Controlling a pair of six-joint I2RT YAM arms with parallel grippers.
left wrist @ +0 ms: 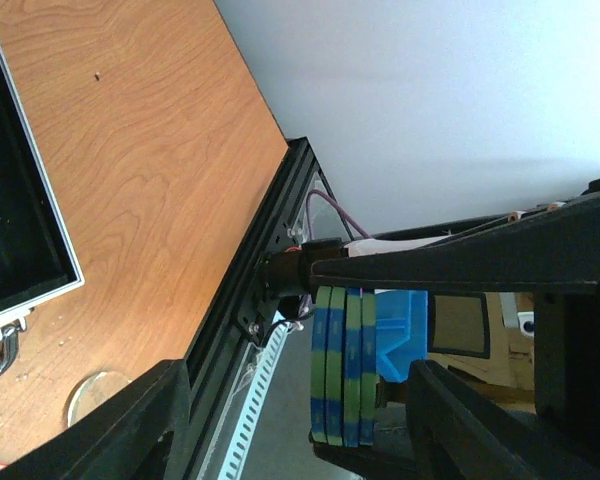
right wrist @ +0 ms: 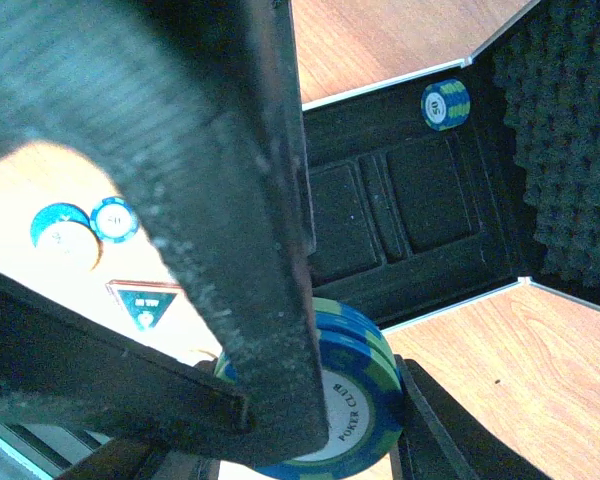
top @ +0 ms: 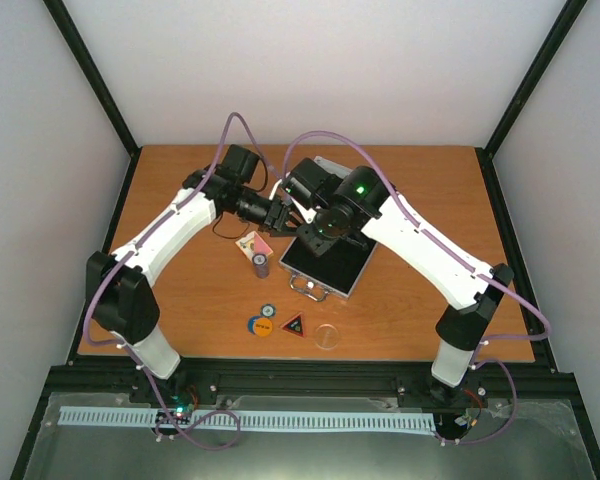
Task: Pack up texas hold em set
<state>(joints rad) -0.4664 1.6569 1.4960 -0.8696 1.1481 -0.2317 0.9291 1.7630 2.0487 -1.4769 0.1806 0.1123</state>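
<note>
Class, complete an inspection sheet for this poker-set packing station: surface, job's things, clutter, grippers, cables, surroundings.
surface: wooden table, bare wood showing.
job's things: open case holding a short stack of chips; card pack, chip stack, loose chip, orange disc, triangle and clear disc lie outside it on the table.
clutter: nothing seen.
grippers: right gripper shut on blue-green chips; left gripper open, its fingers either side of them.
cables: purple cables loop above both arms.
surroundings: white walls, black frame.
</note>
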